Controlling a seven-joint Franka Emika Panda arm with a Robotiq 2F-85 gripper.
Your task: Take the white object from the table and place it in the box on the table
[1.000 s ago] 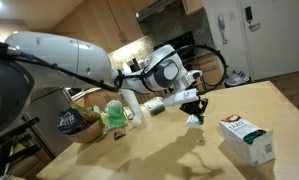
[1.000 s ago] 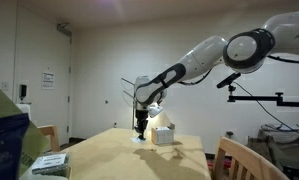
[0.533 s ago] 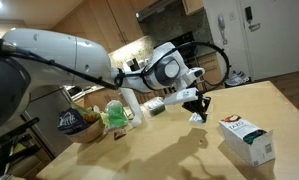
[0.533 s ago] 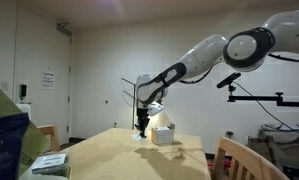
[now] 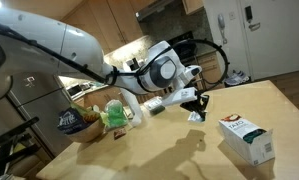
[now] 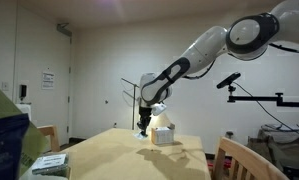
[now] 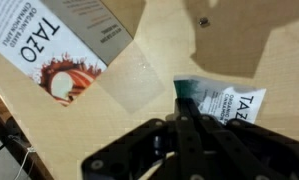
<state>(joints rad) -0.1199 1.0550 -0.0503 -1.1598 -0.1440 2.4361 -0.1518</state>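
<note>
While aloft, gripper (image 7: 181, 101) tight on packet (image 7: 229, 102)

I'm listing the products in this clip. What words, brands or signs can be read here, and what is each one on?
"TAZO": large dark letters on the box, wrist view.
"TAZO": dark letters on the white object, pinched in the shut gripper.
Smaller print on both: partly readable, with "ORGANIC" and "CINNAMON".
Wall sign in an exterior view: too small to read.
</note>
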